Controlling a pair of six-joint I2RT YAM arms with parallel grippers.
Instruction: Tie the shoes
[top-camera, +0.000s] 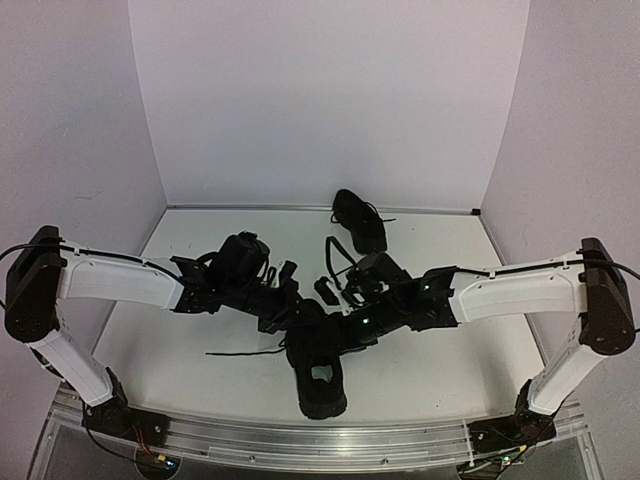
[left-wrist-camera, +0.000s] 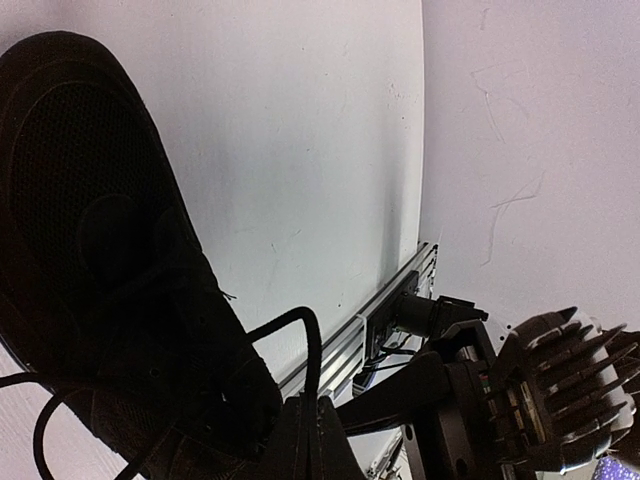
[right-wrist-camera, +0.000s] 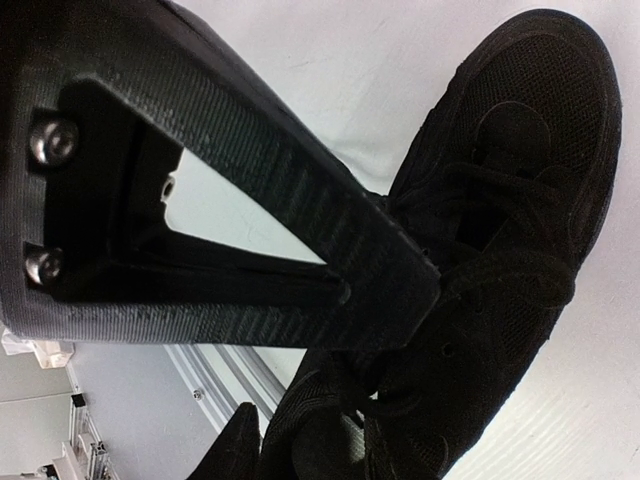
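One black shoe (top-camera: 318, 372) lies near the table's front middle, toe toward the back wall. The other shoe (top-camera: 360, 220) lies by the back wall. My left gripper (top-camera: 290, 312) is at the near shoe's far left side. In the left wrist view the fingers (left-wrist-camera: 300, 440) are shut on a loop of black lace (left-wrist-camera: 312, 345) beside the shoe (left-wrist-camera: 100, 260). My right gripper (top-camera: 345, 335) is at the shoe's far right side. In the right wrist view its fingers stand apart (right-wrist-camera: 325, 355) over the laced top of the shoe (right-wrist-camera: 510, 200), gripping nothing that I can see.
A loose lace end (top-camera: 238, 352) trails left on the white table. An aluminium rail (top-camera: 330, 440) runs along the near edge. White walls close in the back and both sides. The right arm's body (left-wrist-camera: 540, 390) shows close by in the left wrist view.
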